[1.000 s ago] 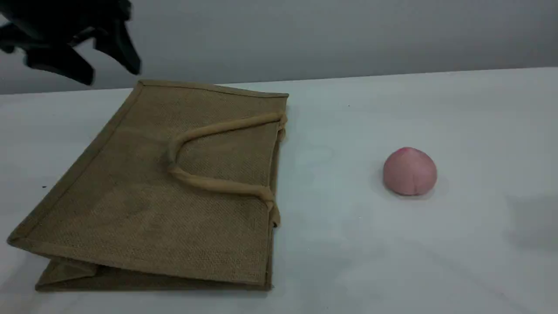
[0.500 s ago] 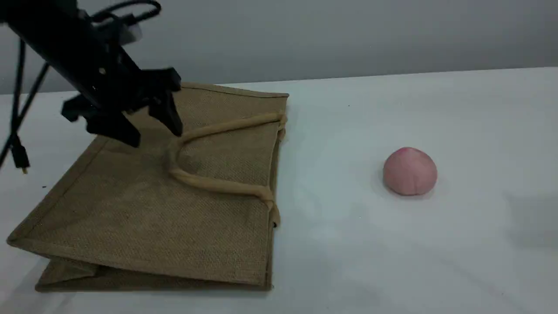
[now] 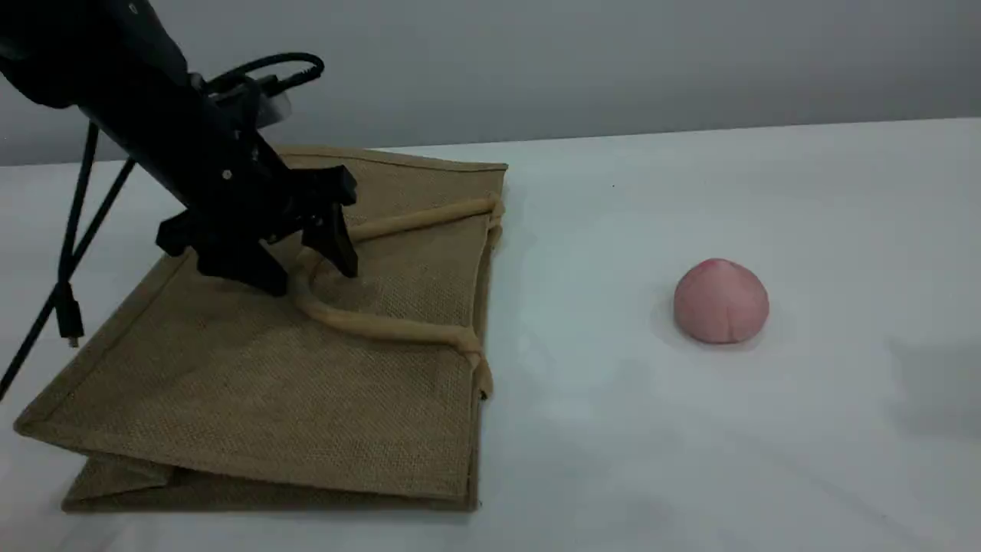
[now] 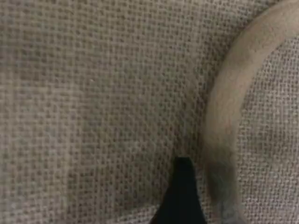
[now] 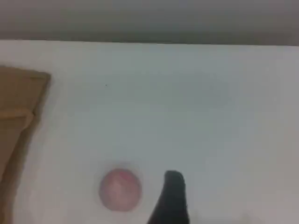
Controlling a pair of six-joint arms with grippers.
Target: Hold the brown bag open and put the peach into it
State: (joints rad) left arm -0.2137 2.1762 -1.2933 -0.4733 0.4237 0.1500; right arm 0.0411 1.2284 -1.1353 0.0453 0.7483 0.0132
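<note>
Left gripper (image 3: 310,272) stands with its jaws spread wide and nothing between them, tips down at the bend of the upper handle (image 3: 383,330) on the brown bag (image 3: 253,383). A second ago it hung high off the surface's far left corner, clear of the bag; half a second ago it was over the bag's far left part; now it has come down and toward the handle loop, one finger on each side of the bend. The left wrist view shows the dark fingertip (image 4: 181,196) right on the coarse weave with the pale handle (image 4: 233,93) just beside it, though whether it presses the cloth or only hovers I cannot tell. Nothing else has moved. To my judgement the reach for the handle is nearly done and the closing is not yet begun, so the bag is unopened and the task is at its start.

Starting at the near edge, the bag lies flat on its side across the left half of the table (image 3: 766,460), its folded base toward the near left corner and its mouth edge facing right. Further right, well apart from the bag and from the left gripper, the peach (image 3: 720,301) sits alone on the bare surface. The right gripper (image 5: 170,198) is open and empty too, hanging above the table with the peach (image 5: 120,189) just beside its fingertip in its own view.
</note>
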